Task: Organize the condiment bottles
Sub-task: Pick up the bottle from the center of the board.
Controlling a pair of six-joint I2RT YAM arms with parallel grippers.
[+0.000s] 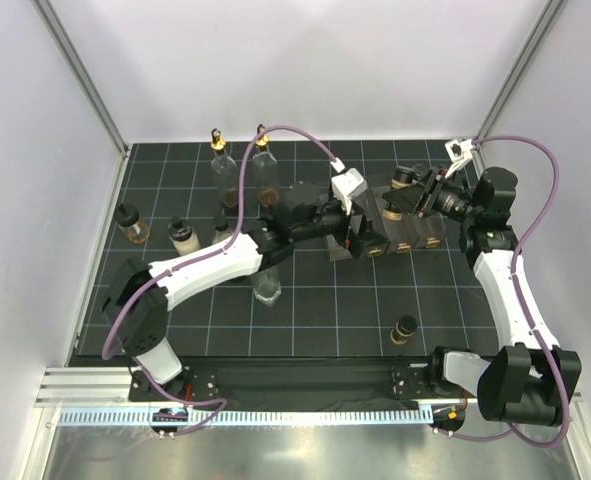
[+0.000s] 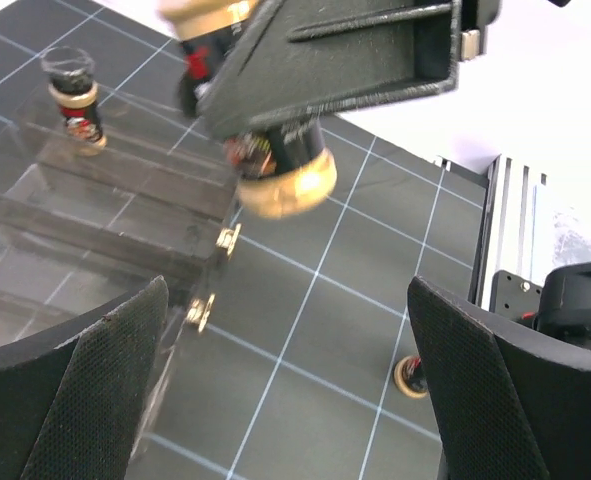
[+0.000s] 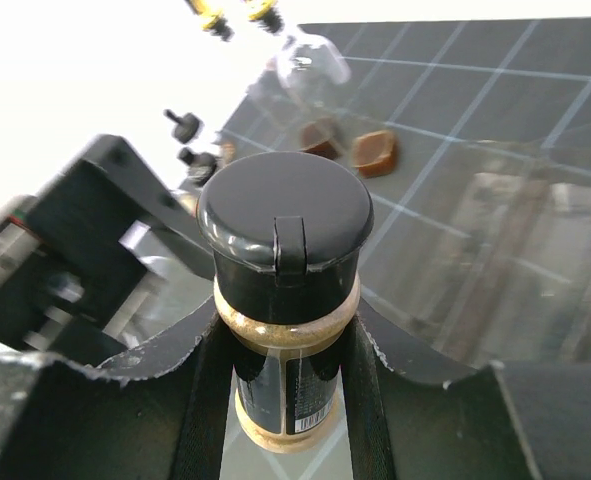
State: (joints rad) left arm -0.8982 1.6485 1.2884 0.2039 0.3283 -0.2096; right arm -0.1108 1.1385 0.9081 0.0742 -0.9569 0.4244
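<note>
Black-capped bottle (image 3: 285, 225) of tan powder, right wrist view: the right fingers (image 3: 165, 375) are clenched on its middle at the dark label, one on each side. In the left wrist view the same bottle hangs over the near corner of the clear rack (image 2: 105, 210). Whether its base touches the rack cannot be told.

Also in that view, the left fingers (image 2: 90, 395) are spread wide and grasp nothing. They hover above the black gridded tabletop (image 2: 325, 330), just beside the rack's gold knobs (image 2: 227, 238) and below the held bottle.

Top view:
- Both arms meet at the rack, which sits right of centre, with the left arm (image 1: 215, 262) extending across from the left.
- Two tall clear bottles (image 1: 218, 160) with gold pourer tops stand side by side at the far edge, left of centre and well apart from the rack.
- The third clear bottle (image 1: 268, 285) stands just beside the left forearm on its near side, its top hidden by the arm.
- Three small dark bottles (image 1: 130, 222) stand in a loose row at the left, the rightmost close to the forearm.
- The lone small bottle (image 1: 405, 328) sits near the front right, apart from the rack.

One further small bottle (image 2: 75, 100) shows at the rack's far side in the left wrist view. Whether it stands in a compartment or behind the rack cannot be told.
</note>
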